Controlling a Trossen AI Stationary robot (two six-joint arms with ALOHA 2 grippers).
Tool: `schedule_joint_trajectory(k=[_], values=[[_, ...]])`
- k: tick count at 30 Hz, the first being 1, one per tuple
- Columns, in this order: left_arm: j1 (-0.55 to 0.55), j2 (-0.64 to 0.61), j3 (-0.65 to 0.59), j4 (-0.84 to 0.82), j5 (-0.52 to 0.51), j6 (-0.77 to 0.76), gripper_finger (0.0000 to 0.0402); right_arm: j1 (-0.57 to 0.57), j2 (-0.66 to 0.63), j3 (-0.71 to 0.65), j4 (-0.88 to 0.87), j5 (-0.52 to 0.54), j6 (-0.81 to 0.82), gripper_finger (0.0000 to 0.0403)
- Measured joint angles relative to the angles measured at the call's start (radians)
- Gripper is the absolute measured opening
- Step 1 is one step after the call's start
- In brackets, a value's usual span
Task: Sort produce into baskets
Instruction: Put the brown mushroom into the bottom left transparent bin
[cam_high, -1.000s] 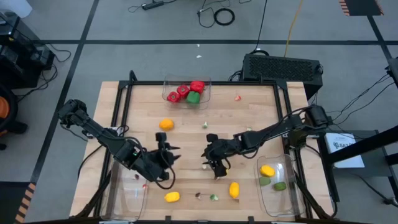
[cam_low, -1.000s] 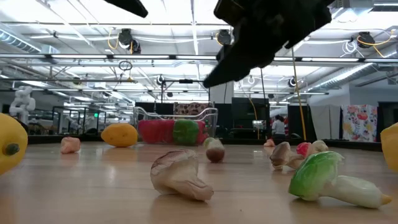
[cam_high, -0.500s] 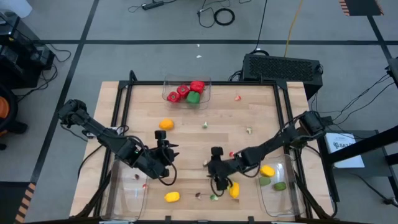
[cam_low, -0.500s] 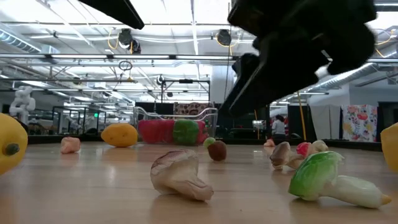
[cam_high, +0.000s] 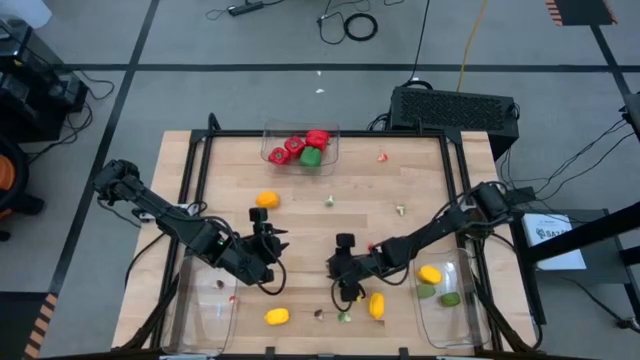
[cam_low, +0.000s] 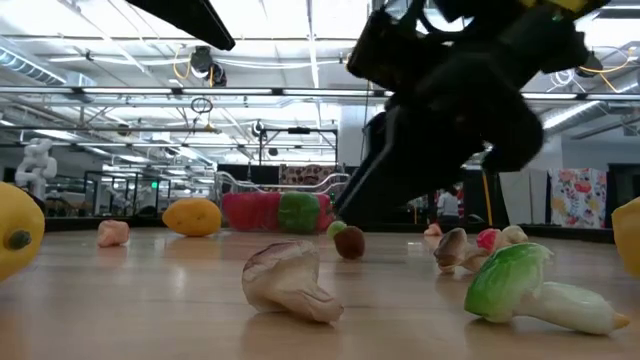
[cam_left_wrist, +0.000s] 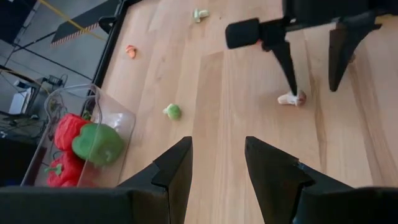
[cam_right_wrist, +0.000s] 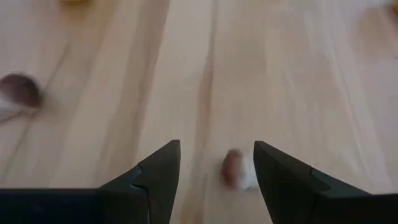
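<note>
**Currently: right gripper poised over small mushroom piece**

Presently the right gripper (cam_high: 342, 289) sits low over the table's (cam_high: 420, 180) near centre, fingers parted with nothing between them, a small white-and-brown mushroom piece (cam_right_wrist: 238, 172) lying just ahead of the gap. Left gripper (cam_high: 268, 262) waits at its 9 o'clock, fingers apart and empty. Peppers (cam_high: 300, 147) occupy the far basket (cam_high: 334, 150) at 12 o'clock. Lemon (cam_high: 375, 305) lies just beside the right gripper at 5 o'clock.

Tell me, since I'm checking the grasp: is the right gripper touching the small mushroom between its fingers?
Apart. The right wrist view shows the small mushroom on the wood beyond the right gripper's open fingers.
</note>
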Motion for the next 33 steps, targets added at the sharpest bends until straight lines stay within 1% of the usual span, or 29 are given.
schedule_joint_trajectory(k=[4,11,13,18,20,25,30,33], values=[[0.0,0.0,0.0,0.0,0.0,0.0,0.0154,-0.015,0.024,0.001,-0.019,0.055,-0.014,0.0196],[0.0,0.0,0.0,-0.002,0.0,0.0,0.0154,-0.038,0.011,0.001,-0.164,0.107,-0.021,0.0196],[0.0,0.0,-0.001,-0.006,0.0,0.0,0.0154,-0.042,-0.002,0.002,-0.217,0.11,-0.009,0.0196],[0.0,0.0,-0.001,-0.021,0.0,-0.003,0.0154,-0.047,-0.061,0.0,-0.343,0.173,0.05,0.0196],[0.0,0.0,-0.001,-0.02,0.0,-0.003,0.0154,-0.047,-0.086,0.0,-0.329,0.151,0.059,0.0196],[0.0,0.0,-0.001,-0.02,0.001,-0.003,0.0154,-0.047,-0.093,0.001,-0.276,0.026,0.133,0.0196],[0.0,0.0,-0.001,-0.019,0.002,-0.003,0.0154,-0.049,-0.061,0.0,-0.266,0.018,0.162,0.0197],[0.0,0.0,-0.001,-0.018,0.004,-0.003,0.0154,-0.056,-0.041,0.001,-0.215,0.017,0.158,0.0211]])
